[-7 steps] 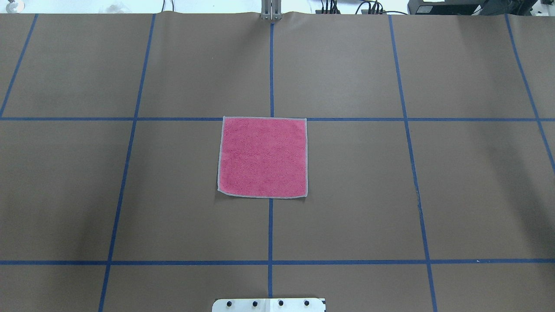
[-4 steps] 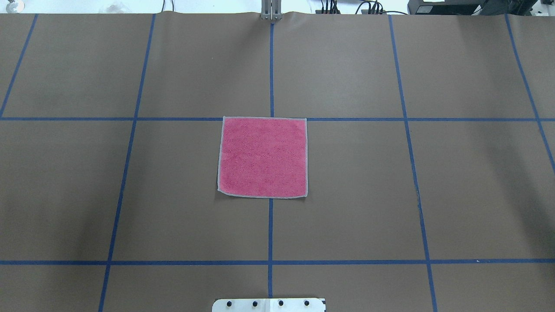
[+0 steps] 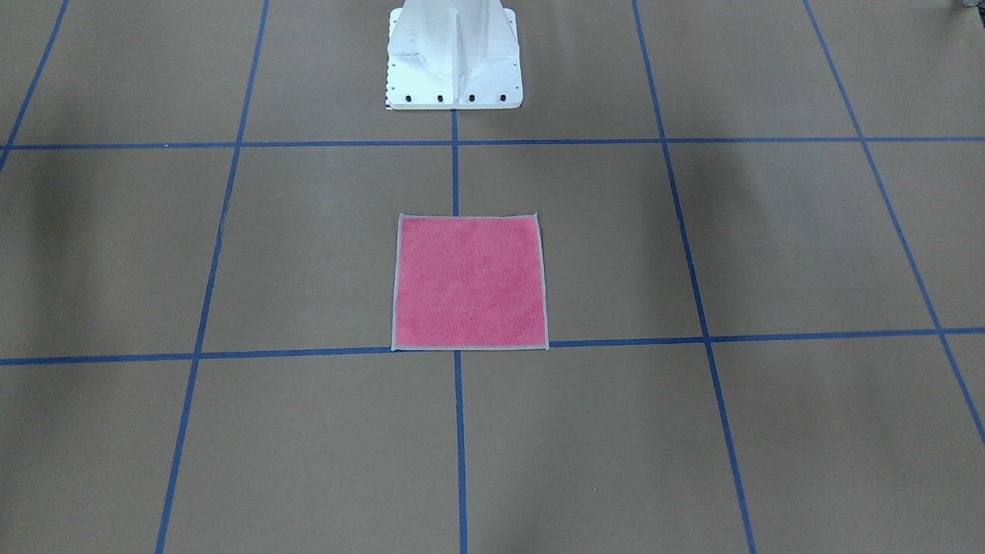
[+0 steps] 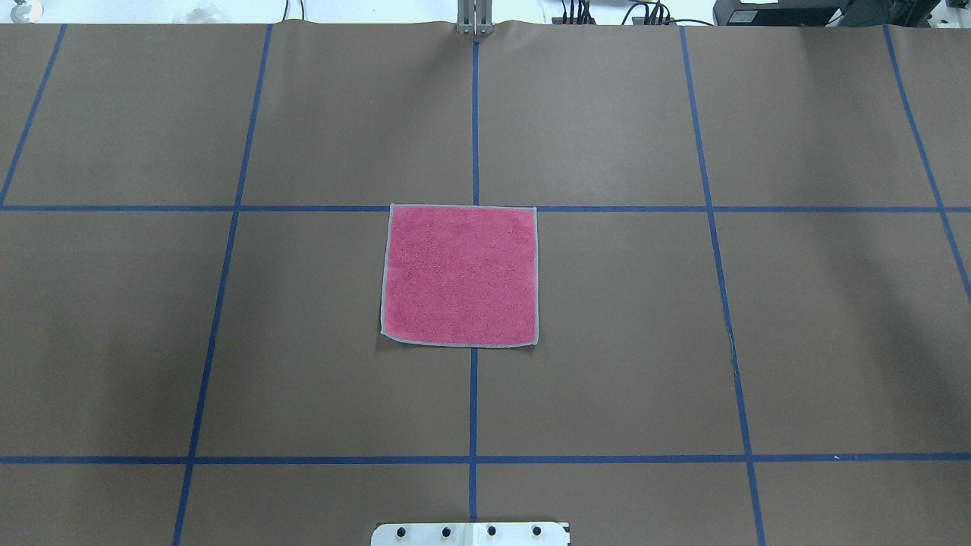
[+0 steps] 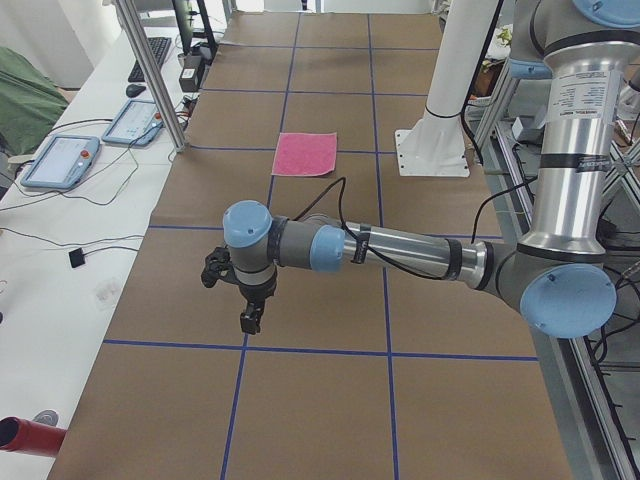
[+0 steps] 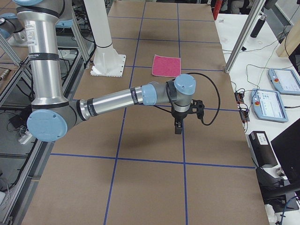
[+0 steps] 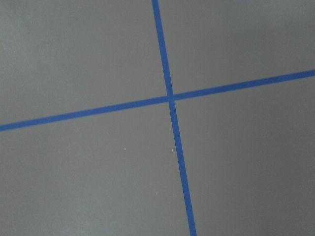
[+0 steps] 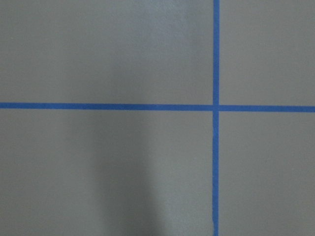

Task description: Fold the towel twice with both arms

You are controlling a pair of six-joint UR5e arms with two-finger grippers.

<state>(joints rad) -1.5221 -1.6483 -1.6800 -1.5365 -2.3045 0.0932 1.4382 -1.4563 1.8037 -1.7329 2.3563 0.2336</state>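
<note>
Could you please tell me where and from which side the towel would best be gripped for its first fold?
Probably the towel by its two corners nearest the pedestal base, each pinched from above. It lies flat and square, pink face up, so only the stitched edge offers a lip.

Pink towel (image 4: 460, 274), seemingly grey-edged, on brown table (image 4: 622, 356) gridded with blue tape (image 4: 473, 402).

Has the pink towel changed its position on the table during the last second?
No. In the overhead view the towel lies with its far edge along the same crosswise blue tape line as before, and its corners have not shifted.
</note>
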